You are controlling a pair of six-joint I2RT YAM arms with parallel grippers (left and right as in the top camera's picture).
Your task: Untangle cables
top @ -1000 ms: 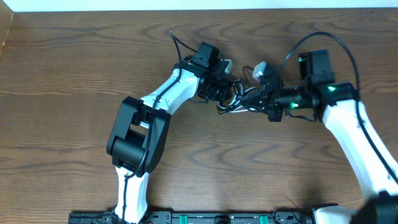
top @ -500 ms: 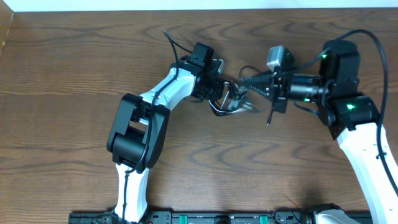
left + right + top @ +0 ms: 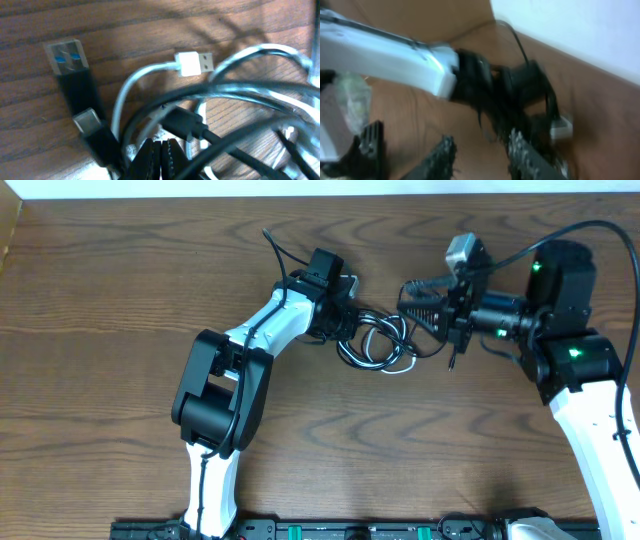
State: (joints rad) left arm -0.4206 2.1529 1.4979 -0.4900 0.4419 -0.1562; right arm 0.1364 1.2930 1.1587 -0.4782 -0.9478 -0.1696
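The cables lie in a loose tangle on the wooden table: a black cord [image 3: 372,340] looped over a white cord [image 3: 392,364]. My left gripper [image 3: 350,328] sits at the tangle's left edge. In the left wrist view its jaws [image 3: 160,156] are shut tip to tip among the strands, and a pinched strand cannot be made out. Ahead of them lie a white USB plug [image 3: 192,63], a black USB plug [image 3: 70,65] and a smaller black plug [image 3: 182,122]. My right gripper [image 3: 408,304] hovers just right of the tangle. It is open [image 3: 485,160] with nothing between its fingers.
The left arm's white forearm [image 3: 385,55] crosses the right wrist view, which is blurred. Thick black arm wires [image 3: 600,228] [image 3: 275,245] arch over the right arm and behind the left wrist. The table's far edge [image 3: 300,195] meets a white wall.
My right gripper opened and let go of the cables, moving up and to the right. The stretched bundle dropped back into loops beside the left gripper, which stayed shut and nearly still.
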